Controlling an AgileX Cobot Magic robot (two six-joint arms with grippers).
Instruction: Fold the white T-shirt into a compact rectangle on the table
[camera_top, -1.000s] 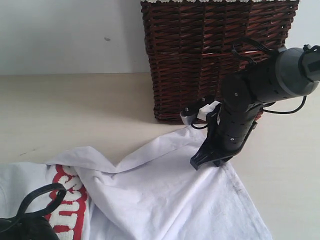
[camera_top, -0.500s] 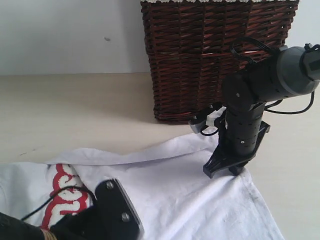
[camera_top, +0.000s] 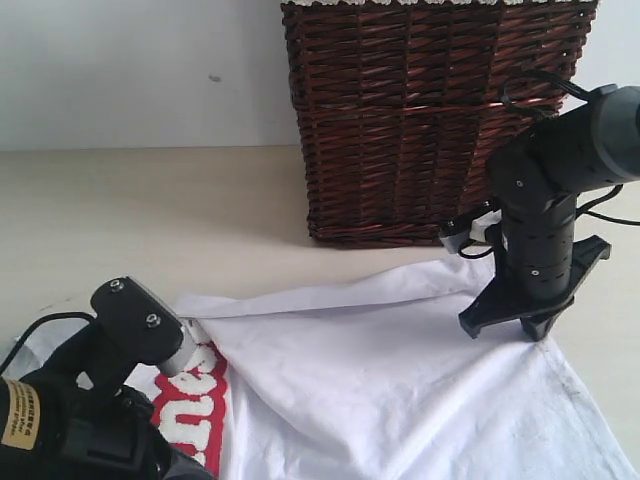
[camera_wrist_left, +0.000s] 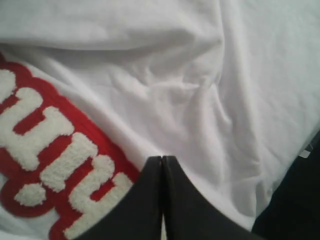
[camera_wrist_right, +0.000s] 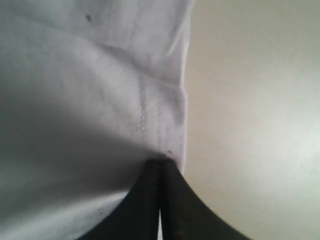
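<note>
With jaws clamped on the white T-shirt, right gripper should pull evenly, keeping the fold flat.

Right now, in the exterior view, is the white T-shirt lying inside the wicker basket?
No, the white T-shirt lies spread on the table in front of the wicker basket.

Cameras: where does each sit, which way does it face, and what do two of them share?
Exterior view: off the arms, looking across the table at the wicker basket; left arm and right arm show over the white T-shirt.
Left wrist view: on the left arm, looking down at the red-outlined lettering; shut left claw shows.
Right wrist view: on the right arm, looking down at the shirt's hem and table; right claw pinches the hem.
Shared: exterior and left wrist show the lettering.
</note>
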